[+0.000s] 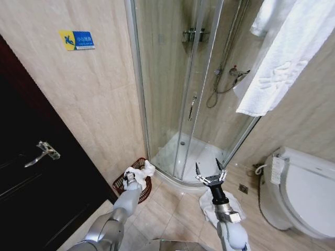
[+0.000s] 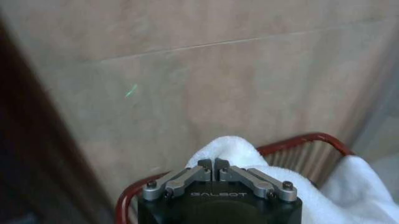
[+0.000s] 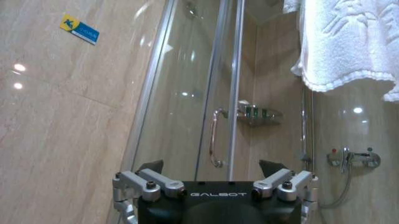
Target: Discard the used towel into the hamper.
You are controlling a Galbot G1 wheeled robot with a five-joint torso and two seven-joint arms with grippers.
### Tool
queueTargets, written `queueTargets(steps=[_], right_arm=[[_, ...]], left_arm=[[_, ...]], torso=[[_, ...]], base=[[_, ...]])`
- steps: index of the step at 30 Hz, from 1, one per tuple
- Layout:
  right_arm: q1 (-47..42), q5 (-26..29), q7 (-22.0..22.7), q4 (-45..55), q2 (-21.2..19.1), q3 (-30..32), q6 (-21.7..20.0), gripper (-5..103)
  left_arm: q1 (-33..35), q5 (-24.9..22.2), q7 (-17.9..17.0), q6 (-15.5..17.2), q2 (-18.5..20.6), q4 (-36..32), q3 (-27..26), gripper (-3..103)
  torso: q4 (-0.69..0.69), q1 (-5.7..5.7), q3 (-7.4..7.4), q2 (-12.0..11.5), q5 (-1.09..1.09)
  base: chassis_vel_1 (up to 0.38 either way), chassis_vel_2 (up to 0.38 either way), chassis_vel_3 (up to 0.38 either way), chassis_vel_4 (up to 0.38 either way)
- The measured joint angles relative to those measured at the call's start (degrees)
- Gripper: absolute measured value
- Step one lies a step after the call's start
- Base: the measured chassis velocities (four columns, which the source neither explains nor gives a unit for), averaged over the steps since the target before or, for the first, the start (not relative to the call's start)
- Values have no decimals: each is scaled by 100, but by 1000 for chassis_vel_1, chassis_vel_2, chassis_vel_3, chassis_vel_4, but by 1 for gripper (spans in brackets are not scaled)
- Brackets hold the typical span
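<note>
Left gripper, head view: left gripper [image 1: 131,178] sits clamped on a crumpled white used towel [image 1: 142,170], right over the hamper [image 1: 123,184], the small round dark reddish-brown open-weave wire basket.
Hamper, head view: it stands on the beige floor tiles [image 1: 167,209] against the beige tiled wall [image 1: 99,99], just beside the near corner of the curved glass shower cabin [image 1: 183,94], between that cabin and the dark door [image 1: 31,178].
Towel, head view: it bunches around the gripper's tip, above the hamper's rim on the cabin side.
Right gripper, head view: right gripper [image 1: 210,173] is held up in front of the cabin's white base, fingers spread wide and holding nothing, well apart from the hamper.
Left wrist view: left gripper [image 2: 214,167] has its grey fingers pressed together at the tips, nipping the white used towel [image 2: 234,149]; the hamper [image 2: 299,140] shows as a red-brown curved rim behind and beside the cloth, with the beige tiled wall [image 2: 187,84] beyond.
Right wrist view: right gripper [image 3: 212,170] stands open with dark fingertips apart, facing the glass shower cabin [image 3: 206,93]; a white hanging towel [image 3: 349,42] drapes above.
</note>
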Motion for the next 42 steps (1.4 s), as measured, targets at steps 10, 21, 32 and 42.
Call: queueTargets(steps=[10, 21, 32, 42], right_arm=[[-52, 141, -102, -31, 0, 23, 62, 100], [-99, 204, -146, -55, 0, 19, 108, 100], [-153, 201, -151, -50, 0, 62, 124, 100], [-190, 131, -142, -99, 0, 61, 177, 100]], left_arm=[[-52, -678, -536, -412, 1, -346, -992, 2], [218, -566, -664, -695, 170, -713, -1292, 2], [653, 1828, 221, -1174, -102, -438, -896, 2], [440, 3942, 1701, -1821, -40, 125, -846, 2]], torso=[[-2, 0, 0, 0, -1], [1, 0, 0, 0, 4], [0, 0, 0, 0, 0], [0, 0, 0, 0, 0]], base=[[0, 0, 0, 0], [0, 0, 0, 0], [0, 0, 0, 0], [0, 0, 0, 0]])
